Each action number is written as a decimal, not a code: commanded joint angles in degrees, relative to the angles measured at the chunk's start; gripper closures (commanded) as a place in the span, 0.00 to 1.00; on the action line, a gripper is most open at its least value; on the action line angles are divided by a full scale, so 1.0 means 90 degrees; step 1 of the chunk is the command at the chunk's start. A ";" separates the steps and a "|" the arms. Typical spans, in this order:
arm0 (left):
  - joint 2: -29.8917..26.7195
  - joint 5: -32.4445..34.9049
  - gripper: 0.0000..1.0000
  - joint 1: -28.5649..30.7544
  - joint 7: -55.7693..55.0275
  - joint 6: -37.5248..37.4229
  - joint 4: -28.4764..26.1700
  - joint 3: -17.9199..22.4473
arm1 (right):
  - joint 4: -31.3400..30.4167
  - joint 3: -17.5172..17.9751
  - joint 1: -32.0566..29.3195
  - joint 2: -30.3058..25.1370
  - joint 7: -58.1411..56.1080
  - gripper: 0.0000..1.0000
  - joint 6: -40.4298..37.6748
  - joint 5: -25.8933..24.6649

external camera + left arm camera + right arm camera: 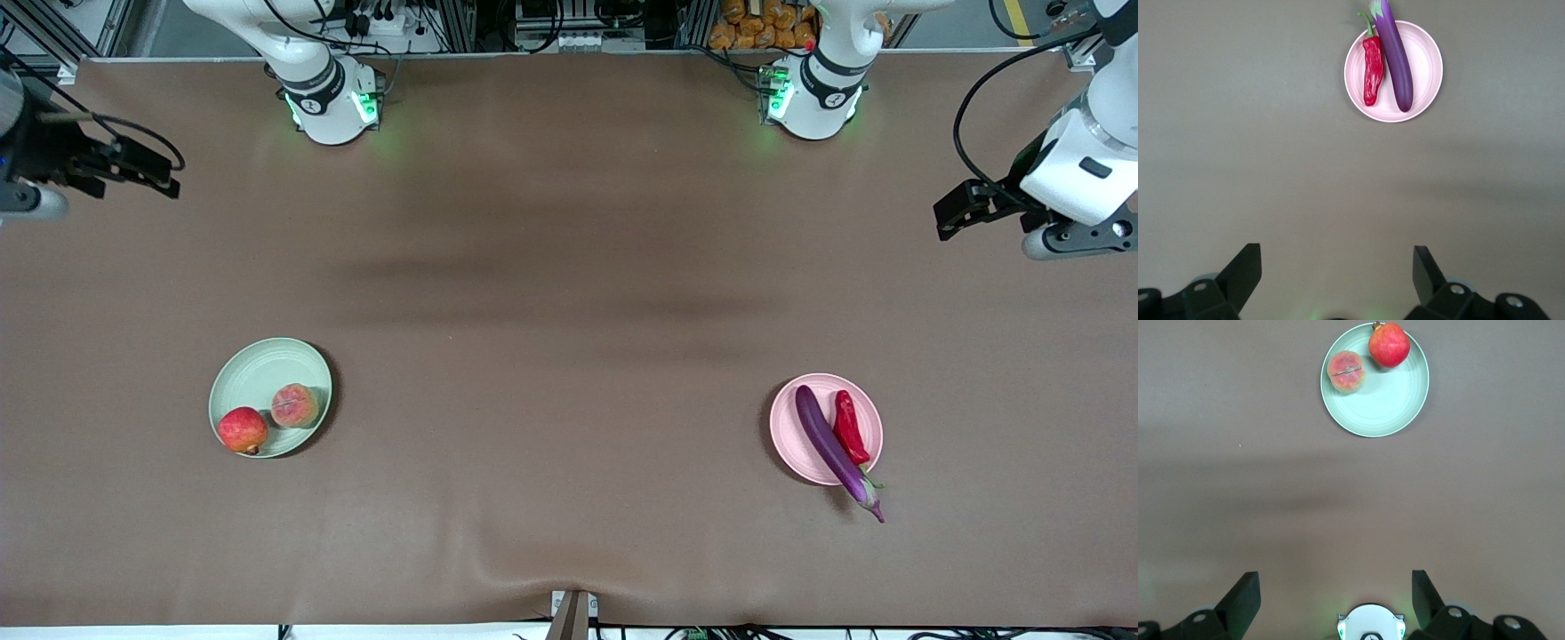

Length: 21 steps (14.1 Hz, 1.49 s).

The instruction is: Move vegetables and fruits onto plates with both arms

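Observation:
The pale green plate (258, 369) holds the red pomegranate (243, 430) and the orange-pink peach (294, 405) side by side. On the pink plate (789, 436) lie the purple eggplant (827, 442) and the red chili pepper (849, 427); the eggplant's stem end sticks out over the rim. My right gripper (169, 178) hangs open and empty over the right arm's end of the table. My left gripper (944, 220) is open and empty over the left arm's end. The left wrist view shows the left gripper (1337, 267) well apart from the pink plate (1425, 67). In the right wrist view the right gripper (1336, 587) is apart from the green plate (1391, 407).
Brown cloth covers the whole table, with a wrinkle near its front edge (569, 569). Both arm bases (333, 107) (813, 98) stand at the table's back edge. A wide stretch of bare cloth separates the two plates.

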 commanded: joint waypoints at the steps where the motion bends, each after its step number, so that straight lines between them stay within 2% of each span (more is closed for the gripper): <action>1: -0.0247 -0.0154 0.00 -0.0066 0.0018 -0.0276 -0.0161 0.0063 | 0.0275 0.0026 -0.0040 -0.0008 0.0106 0.00 -0.0293 -0.0151; 5: -0.0383 -0.0261 0.00 -0.0037 -0.0011 -0.0336 -0.0092 0.0073 | 0.0344 0.0045 -0.0011 -0.0008 0.0184 0.00 -0.0314 -0.0141; 6: -0.0558 -0.0164 0.00 -0.0182 -0.0002 -0.0181 -0.0092 0.0189 | 0.0344 0.0036 -0.0011 0.0001 0.0184 0.00 -0.0314 -0.0141; 8: -0.0453 -0.0134 0.00 -0.0271 -0.0002 -0.0043 -0.0102 0.0336 | 0.0344 0.0026 -0.0011 0.0001 0.0184 0.00 -0.0314 -0.0141; 19: -0.0481 -0.0134 0.00 -0.0242 -0.0011 -0.0130 -0.0112 0.0278 | 0.0335 0.0016 -0.0011 0.0089 0.0087 0.00 -0.0031 -0.0151; 21: -0.0481 -0.0134 0.00 -0.0242 -0.0011 -0.0131 -0.0102 0.0161 | 0.0325 0.0016 -0.0020 0.0099 0.0087 0.00 -0.0040 -0.0151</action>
